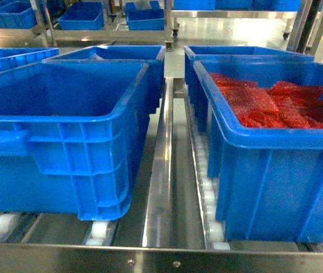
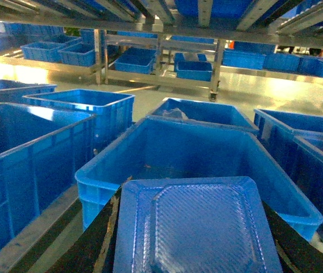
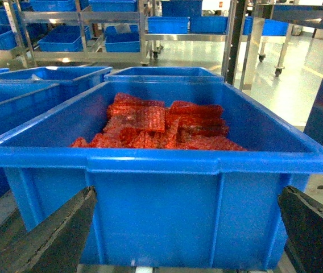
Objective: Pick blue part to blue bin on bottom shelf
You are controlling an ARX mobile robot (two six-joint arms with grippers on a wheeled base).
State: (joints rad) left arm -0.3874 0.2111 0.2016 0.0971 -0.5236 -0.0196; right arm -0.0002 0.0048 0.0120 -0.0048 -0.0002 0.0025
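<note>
Gleaming steel bottom shelf (image 1: 158, 170), smooth blue bin (image 1: 65, 122)

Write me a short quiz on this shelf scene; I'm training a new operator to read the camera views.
1. True or false: the right-hand crate in the head view holds red crinkly bags.
2. What lies between the jaws of the left gripper? A) the blue part B) a red bag C) nothing
3. Are the jaws of the right gripper open or shut?
Key: 1 true; 2 A; 3 open.
</note>
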